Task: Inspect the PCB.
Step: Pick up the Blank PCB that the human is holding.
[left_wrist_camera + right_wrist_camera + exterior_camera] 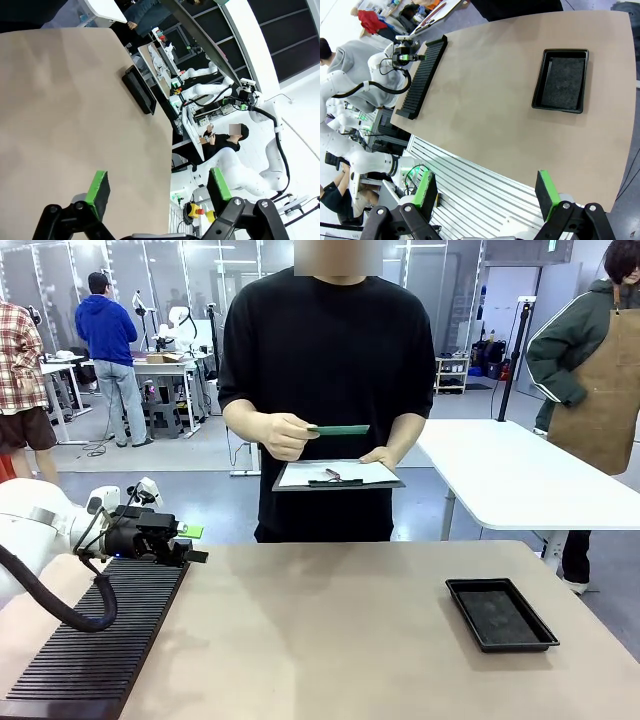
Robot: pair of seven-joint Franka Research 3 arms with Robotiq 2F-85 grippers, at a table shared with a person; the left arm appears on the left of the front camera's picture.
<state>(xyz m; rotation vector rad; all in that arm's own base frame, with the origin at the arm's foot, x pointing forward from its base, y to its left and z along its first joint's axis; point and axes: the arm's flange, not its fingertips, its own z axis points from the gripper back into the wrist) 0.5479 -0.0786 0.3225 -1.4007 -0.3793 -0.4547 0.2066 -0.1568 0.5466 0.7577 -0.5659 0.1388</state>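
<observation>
The left gripper (pixel 192 543) is hovering with its jaws spread wide and nothing between them, over the far end of the ribbed black rack (pixel 95 640). The PCB (pixel 340 429) is sitting well beyond it, higher up and off to its right, pinched edge-on in the person's hand (pixel 283 435) above a clipboard (pixel 338 476). The right gripper (pixel 485 190) is hanging equally wide and empty, with the black tray (pixel 562 80) lying far ahead of its fingers on the table (pixel 485 90).

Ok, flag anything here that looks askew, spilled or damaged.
Nothing stands out. The black tray lies flat on the table, the slotted black rack lies flat along its left edge, and a person's hand holds the PCB level above the clipboard.
</observation>
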